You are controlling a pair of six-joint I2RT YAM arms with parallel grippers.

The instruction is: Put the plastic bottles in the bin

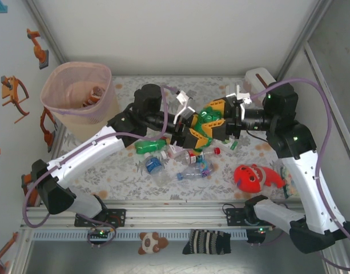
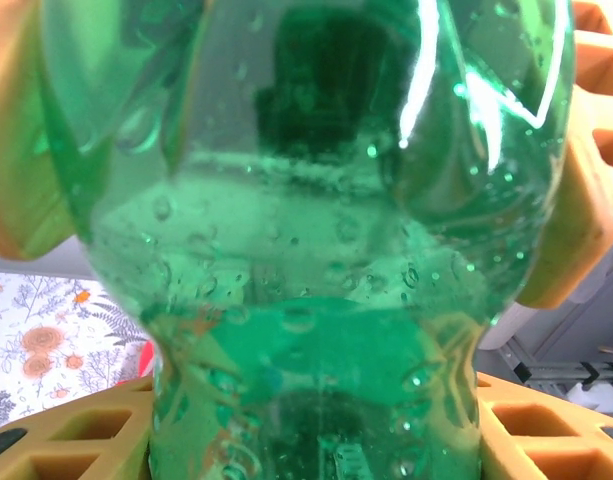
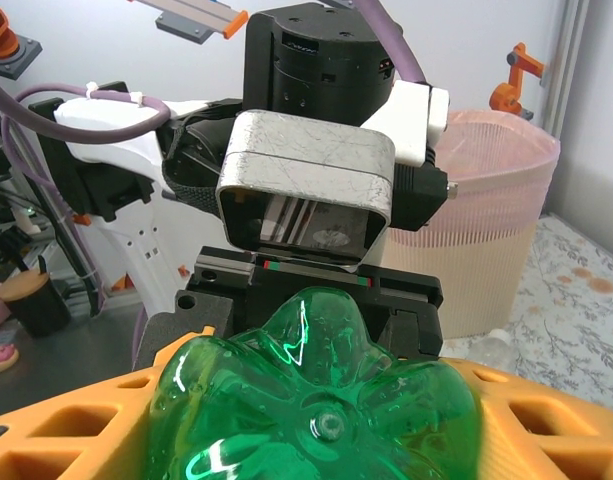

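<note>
Table (image 1: 106,177): labels (image 1: 154,165) illegible; left hand (image 1: 194,132), right hand (image 1: 219,120) grip green bottle (image 1: 209,116)

Surface: table (image 1: 124,174) covered by a pale cloth (image 2: 46,345) printed with orange blooms and grey leaves.
Far left corner: bin (image 1: 92,123), upright, pale pink and translucent.
Middle: a loose heap of bottles lying on their sides. A green bottle (image 1: 147,146) lies just beside a blue-labelled clear bottle (image 1: 155,165), with a red-capped bottle (image 1: 202,154) to their right and another clear bottle (image 1: 192,173) nearest the front.
Right, towards the near edge: red toy (image 1: 252,177), apart from the heap.
Far right corner: white box (image 1: 258,77), partly hidden.
</note>
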